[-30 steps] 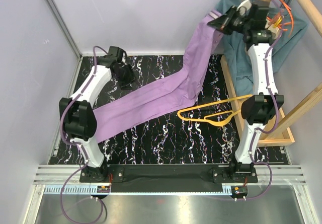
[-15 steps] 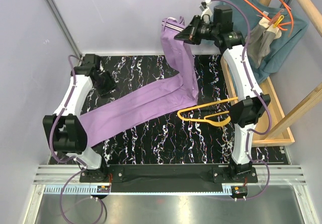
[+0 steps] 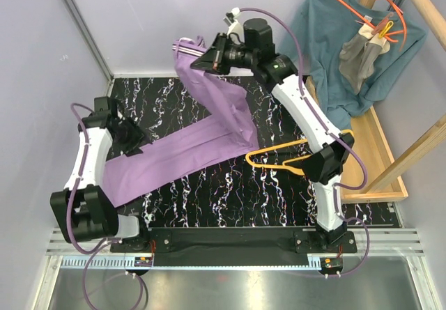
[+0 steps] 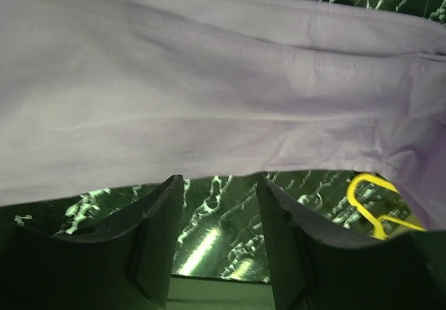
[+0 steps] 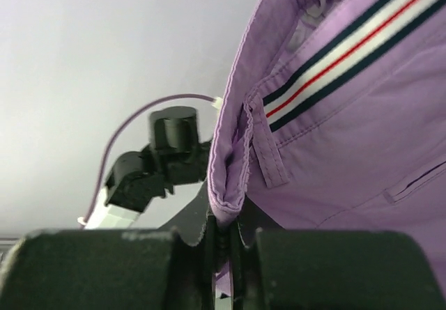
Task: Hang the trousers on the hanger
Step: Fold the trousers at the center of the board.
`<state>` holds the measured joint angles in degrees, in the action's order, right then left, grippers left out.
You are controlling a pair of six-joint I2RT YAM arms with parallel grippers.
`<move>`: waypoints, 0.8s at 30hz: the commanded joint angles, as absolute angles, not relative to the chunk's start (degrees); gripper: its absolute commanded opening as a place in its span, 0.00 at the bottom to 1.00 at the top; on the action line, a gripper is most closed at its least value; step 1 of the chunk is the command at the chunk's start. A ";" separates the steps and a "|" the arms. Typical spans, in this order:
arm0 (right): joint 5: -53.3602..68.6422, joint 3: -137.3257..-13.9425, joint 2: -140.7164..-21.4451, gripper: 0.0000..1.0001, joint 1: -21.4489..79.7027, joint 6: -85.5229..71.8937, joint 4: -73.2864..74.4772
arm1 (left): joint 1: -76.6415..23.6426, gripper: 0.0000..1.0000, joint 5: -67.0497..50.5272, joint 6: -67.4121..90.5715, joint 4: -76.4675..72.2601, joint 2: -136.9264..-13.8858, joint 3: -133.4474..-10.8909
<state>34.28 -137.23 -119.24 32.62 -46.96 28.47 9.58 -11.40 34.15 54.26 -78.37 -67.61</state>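
Pinching the waistband of the lilac cloth trousers (image 3: 209, 136) in the right tool (image 3: 209, 58), holding the left tool (image 4: 219, 184) spread. Probably best carrying it left, away from the thin yellow plastic hanger (image 3: 293, 158).

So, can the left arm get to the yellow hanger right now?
Probably yes: the left gripper is open and empty, and the hook end of the hanger lies bare on the table. Only the trousers lie between. A long stretch, though.
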 commanded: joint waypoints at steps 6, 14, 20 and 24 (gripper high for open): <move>32.96 -142.03 -124.18 0.00 39.63 -49.92 19.07 | 12.22 0.50 -33.65 43.41 42.11 -75.50 -53.88; 34.36 -146.25 -129.90 0.00 43.33 -50.01 16.26 | 13.62 0.51 -37.62 44.91 39.99 -76.64 -55.72; 35.33 -145.20 -131.04 0.00 46.23 -48.43 16.17 | 14.94 0.50 -40.25 43.95 38.14 -79.89 -56.86; 37.70 -144.76 -132.36 0.01 47.98 -47.73 19.42 | 16.34 0.50 -32.38 42.10 44.37 -79.81 -59.41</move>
<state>34.46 -142.19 -132.42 46.17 -48.82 22.17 15.25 -35.44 43.44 41.56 -80.75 -55.86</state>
